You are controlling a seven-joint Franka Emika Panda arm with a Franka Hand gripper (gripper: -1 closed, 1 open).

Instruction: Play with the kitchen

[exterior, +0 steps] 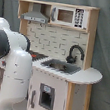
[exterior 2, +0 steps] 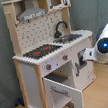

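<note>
I see the kitchen (exterior 2: 50, 55) standing tall on the wooden floor (exterior 2: 104, 89) in front of a grey curtain (exterior: 105, 43). My big white arm (exterior: 11, 69) fills the first exterior view's left, right in front of the kitchen. In the second exterior view the arm (exterior 2: 103, 46) comes in from the second exterior view's right, next to the kitchen's front. The oven door (exterior 2: 64, 92) hangs open low down. On the counter (exterior: 88, 75) sits the sink (exterior: 61, 67) with the black faucet (exterior: 75, 53) behind it. The stove (exterior 2: 42, 51) has red rings. Up top are the grey hood (exterior 2: 31, 13) and a small microwave (exterior: 68, 16). I cannot tell if my gripper is spread or pressed together.
</note>
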